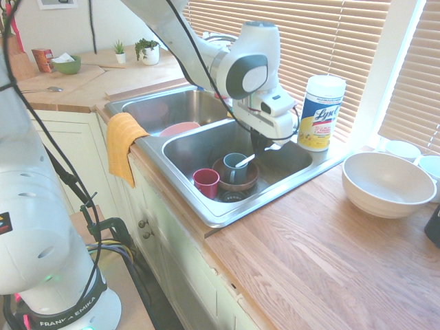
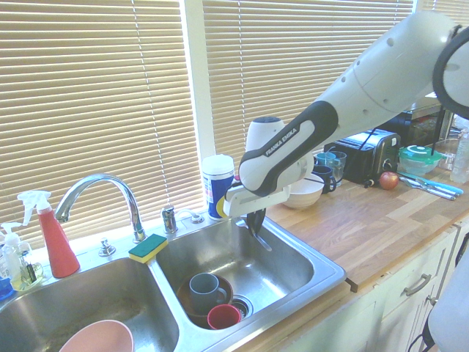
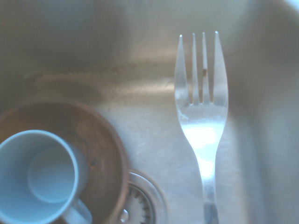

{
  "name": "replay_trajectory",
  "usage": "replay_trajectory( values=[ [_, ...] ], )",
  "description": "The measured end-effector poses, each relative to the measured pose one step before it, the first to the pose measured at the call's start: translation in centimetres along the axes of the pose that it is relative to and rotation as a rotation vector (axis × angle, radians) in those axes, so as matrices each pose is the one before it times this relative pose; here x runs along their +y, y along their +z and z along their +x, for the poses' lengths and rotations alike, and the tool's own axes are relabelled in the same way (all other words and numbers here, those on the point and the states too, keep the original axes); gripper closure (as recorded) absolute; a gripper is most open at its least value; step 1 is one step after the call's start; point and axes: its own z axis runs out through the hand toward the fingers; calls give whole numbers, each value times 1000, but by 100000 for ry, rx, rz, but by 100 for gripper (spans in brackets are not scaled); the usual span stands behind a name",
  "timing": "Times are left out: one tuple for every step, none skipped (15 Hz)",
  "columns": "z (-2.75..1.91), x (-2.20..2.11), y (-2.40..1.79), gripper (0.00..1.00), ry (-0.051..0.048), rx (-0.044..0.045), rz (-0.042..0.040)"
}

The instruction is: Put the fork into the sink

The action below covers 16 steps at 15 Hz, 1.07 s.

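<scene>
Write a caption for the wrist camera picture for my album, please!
Shiny silver four-tined fork above the steel sink floor, beside a grey mug in a brown bowl.

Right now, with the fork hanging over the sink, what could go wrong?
1. The pincer holds the fork by its handle, tines out to the side, above the sink floor. Let go from there, it would probably clatter and might bounce.
2. The grey mug sits in a brown bowl beside a red cup, close by. A bouncing fork could knock them.
3. The drain lies near the fork; the tines might catch in it.
</scene>
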Motion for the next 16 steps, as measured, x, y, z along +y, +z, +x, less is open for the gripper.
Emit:
replay_trajectory(
  values=[
    [65,-388,1844,100,290,-815,-545],
    [91,-168,1775,100,-238,-761,-570],
    [-31,-143,1689,100,-817,-883,-710],
    [-13,-170,1430,100,-1108,-677,-974],
    [-34,-161,1282,100,-957,-558,-801],
    [-21,-105,1238,100,-380,-957,-715],
    [-119,-15,1417,100,161,-1392,-407],
    [-167,22,1444,100,3,-1055,-529],
    [-153,65,1332,100,-130,-361,-584],
    [-64,73,1145,100,-152,-3,-655],
    [-11,-59,952,100,-230,-90,-891],
    [51,-164,731,100,-259,60,-681],
    [-6,-284,606,0,0,0,-145],
    [-105,-201,624,0,235,-435,-262],
    [-146,-117,522,0,259,-614,-392],
    [-117,-46,523,0,343,-664,-428]
  ],
)
